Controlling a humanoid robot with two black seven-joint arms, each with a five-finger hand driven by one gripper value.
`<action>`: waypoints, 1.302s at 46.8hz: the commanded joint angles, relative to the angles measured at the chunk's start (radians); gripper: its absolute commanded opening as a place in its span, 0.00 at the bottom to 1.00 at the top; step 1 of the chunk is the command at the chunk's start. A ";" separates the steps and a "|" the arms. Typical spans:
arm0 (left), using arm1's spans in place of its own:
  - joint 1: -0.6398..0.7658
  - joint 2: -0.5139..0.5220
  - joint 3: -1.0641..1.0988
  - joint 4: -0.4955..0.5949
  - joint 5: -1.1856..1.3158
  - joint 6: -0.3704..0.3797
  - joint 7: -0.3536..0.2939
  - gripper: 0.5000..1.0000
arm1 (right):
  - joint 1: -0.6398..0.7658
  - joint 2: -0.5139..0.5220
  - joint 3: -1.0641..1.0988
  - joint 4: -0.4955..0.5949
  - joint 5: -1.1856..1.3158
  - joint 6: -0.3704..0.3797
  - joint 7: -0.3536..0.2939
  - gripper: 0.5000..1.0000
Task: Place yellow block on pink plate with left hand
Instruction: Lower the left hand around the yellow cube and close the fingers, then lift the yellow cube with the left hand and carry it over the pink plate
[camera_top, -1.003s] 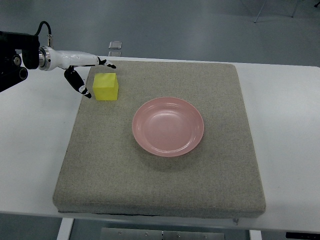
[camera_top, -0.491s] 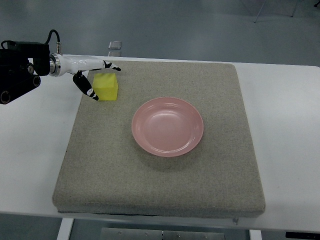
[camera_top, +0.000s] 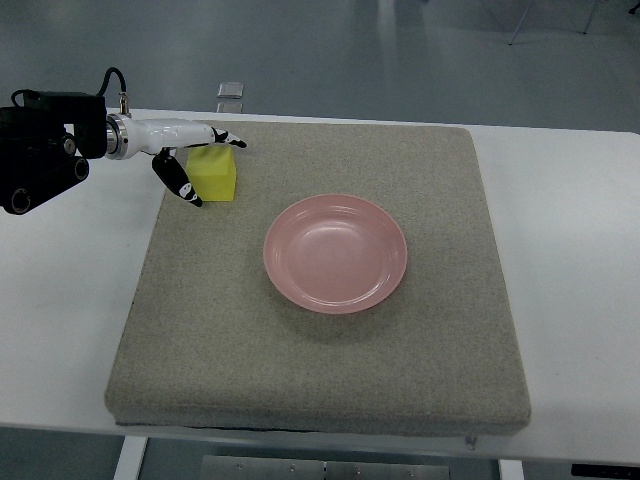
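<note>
While the gray fabric-covered pad (camera_top: 320, 340) fills the near table, the round pink plastic plate (camera_top: 336, 253) sits at its centre, bare. Beyond the plate and to its left, near the pad's far-left corner, rests the small yellow foam-looking block (camera_top: 214, 173), well apart from the plate. Left hand (camera_top: 205, 165) straddles the block: fingers spread, one along its far edge, one down its left side; contact unclear, not lifted. Block judged light, slightly soft, not fragile; best pinched across opposite flat faces. Small gray object (camera_top: 230, 91) beyond the pad, unidentifiable. Right arm unseen.
</note>
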 joint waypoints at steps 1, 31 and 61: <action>0.001 0.000 -0.002 0.001 0.002 0.001 0.000 0.92 | 0.000 0.000 0.000 0.000 0.000 0.002 0.000 0.85; 0.012 -0.002 -0.003 0.001 0.012 0.040 0.000 0.29 | 0.000 0.000 0.000 0.000 0.000 0.000 0.000 0.85; 0.009 -0.022 -0.008 0.033 0.002 0.041 0.000 0.00 | 0.000 0.000 0.000 0.000 0.000 0.002 0.000 0.85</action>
